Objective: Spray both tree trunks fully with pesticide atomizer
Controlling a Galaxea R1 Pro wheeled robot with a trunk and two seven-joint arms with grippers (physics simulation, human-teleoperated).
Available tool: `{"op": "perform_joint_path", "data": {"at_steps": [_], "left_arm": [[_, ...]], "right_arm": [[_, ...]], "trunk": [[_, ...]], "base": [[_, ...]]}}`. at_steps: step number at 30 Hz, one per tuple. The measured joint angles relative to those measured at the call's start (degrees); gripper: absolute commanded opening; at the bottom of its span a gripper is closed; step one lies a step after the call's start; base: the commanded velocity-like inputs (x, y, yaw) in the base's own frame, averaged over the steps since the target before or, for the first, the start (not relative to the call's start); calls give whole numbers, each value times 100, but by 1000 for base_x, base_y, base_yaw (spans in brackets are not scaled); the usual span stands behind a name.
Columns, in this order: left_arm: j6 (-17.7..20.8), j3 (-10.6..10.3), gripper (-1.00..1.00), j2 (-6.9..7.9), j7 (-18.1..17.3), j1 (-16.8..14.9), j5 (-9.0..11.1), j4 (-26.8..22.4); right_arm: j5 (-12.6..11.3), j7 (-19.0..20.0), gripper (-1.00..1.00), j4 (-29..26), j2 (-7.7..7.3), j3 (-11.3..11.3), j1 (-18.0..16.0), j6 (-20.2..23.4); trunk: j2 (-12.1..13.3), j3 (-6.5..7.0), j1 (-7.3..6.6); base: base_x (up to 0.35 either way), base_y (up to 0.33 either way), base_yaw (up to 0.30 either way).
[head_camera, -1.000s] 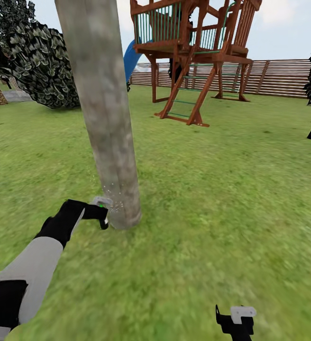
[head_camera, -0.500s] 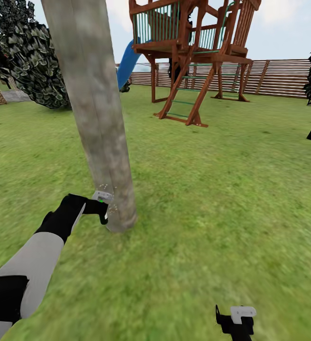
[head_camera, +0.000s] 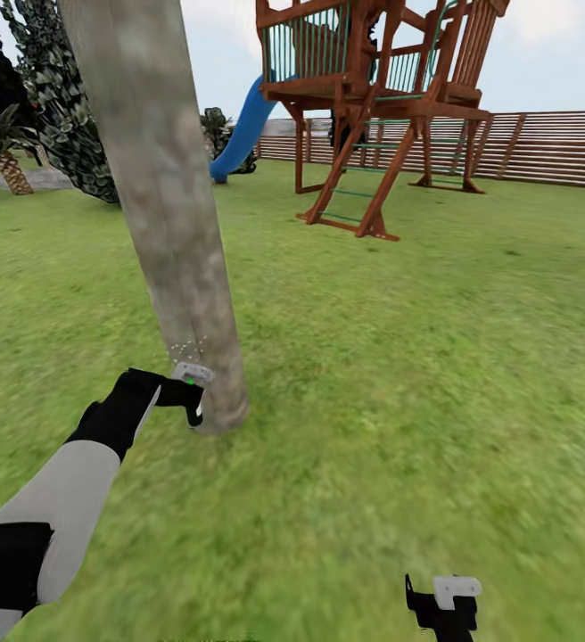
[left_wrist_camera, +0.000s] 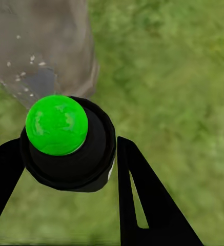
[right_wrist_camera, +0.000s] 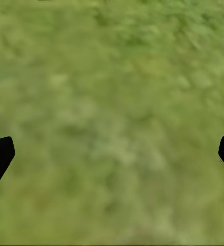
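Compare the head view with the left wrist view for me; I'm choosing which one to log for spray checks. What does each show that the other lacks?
Head view alone: the wooden play tower, blue slide, slatted fence and right gripper.

Left wrist view alone: a close view of the atomizer's green cap between the left gripper's fingers.

Both: the tree trunk, pesticide specks at its base, lawn and left gripper.

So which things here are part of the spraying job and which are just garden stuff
Job:
tree trunk
atomizer, in the left gripper
pesticide specks at the trunk's base

Just there:
play tower
blue slide
fence
dark leafy tree
right gripper, open over grass
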Motion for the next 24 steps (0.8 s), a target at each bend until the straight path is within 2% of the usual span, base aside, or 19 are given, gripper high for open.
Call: {"op": "perform_joint_path", "data": {"at_steps": [4, 10, 20, 24], "left_arm": [[-4, 1, -100, 0, 172, 6, 1, 10], [-3, 0, -100, -9, 211, 13, 10, 12], [-5, 0, -100, -6, 221, 21, 6, 34], [-8, 8, -100, 80, 358, 46, -5, 76]], "right_arm": [[0, -1, 100, 0, 0, 0, 0, -1], [0, 6, 100, -2, 2, 0, 0, 0], [0, 6, 100, -1, -3, 0, 2, 0], [0, 6, 100, -2, -2, 0, 1, 0]], "trunk": [[0, 0, -1], [0, 0, -1], [0, 0, 0], [0, 0, 0]], "base": [[46, -273, 277], [79, -273, 250], [32, -273, 12], [0, -273, 114]]}}
